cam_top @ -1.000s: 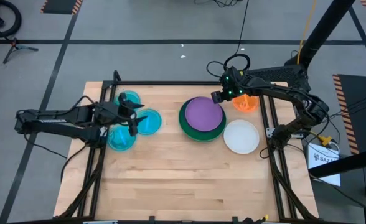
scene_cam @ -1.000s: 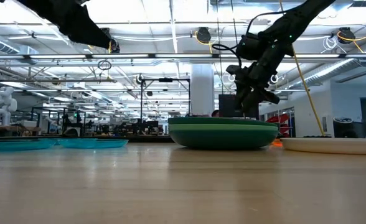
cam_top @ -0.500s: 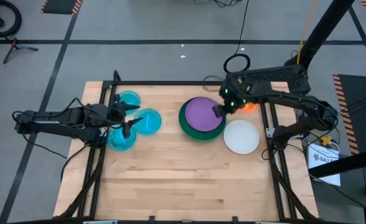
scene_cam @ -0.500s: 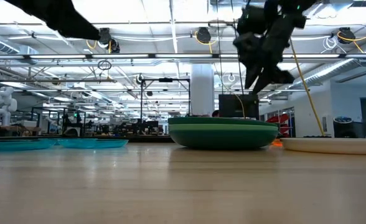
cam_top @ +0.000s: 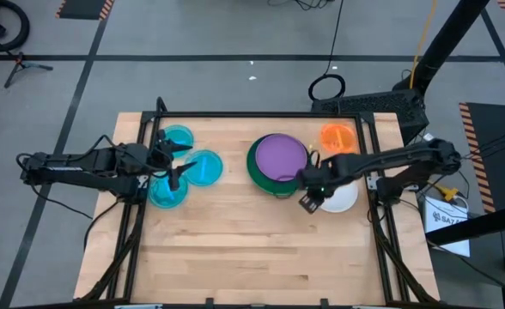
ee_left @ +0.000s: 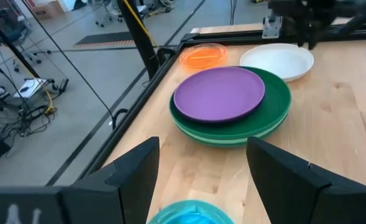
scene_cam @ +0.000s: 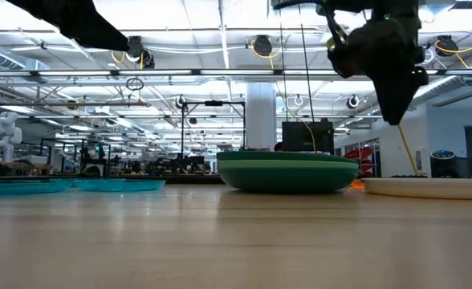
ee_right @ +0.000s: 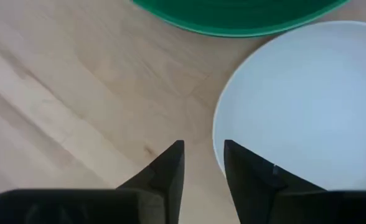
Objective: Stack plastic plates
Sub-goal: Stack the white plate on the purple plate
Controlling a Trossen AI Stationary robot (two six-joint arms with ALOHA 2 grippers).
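The right gripper hangs above the table with its fingers parted by a narrow gap and nothing between them. Directly beneath and just beside its tips lies the white plate, whose rim sits right at one fingertip in the right wrist view; the finger is well above that rim, not touching it. Just beyond the gripper, on its far side, is the green plate with the purple plate stacked on it. The orange plate lies farther off, past the white one.

The left gripper hovers with jaws spread wide and empty over the cluster of blue plates, one of which shows just under its fingers. The green and purple stack lies well ahead of it
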